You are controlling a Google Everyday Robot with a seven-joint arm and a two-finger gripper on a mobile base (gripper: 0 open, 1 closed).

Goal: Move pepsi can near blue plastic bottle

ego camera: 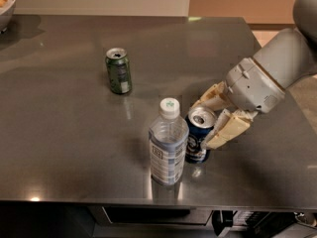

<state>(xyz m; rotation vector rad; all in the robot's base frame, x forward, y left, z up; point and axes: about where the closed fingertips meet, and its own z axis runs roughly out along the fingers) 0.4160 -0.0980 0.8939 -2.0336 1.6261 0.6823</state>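
The pepsi can (197, 139), dark blue with a silver top, stands on the steel table (64, 133) right beside the blue plastic bottle (168, 144). The bottle is clear with a white cap and a pale label, and it stands to the can's left near the front edge. My gripper (202, 125) reaches in from the right. Its cream fingers (227, 129) sit on either side of the can and are opening. The can's base is at the table surface.
A green can (118, 70) stands upright further back on the left. A white bowl (6, 4) sits at the far left corner. The table's front edge runs just in front of the bottle, and its right edge lies under my arm.
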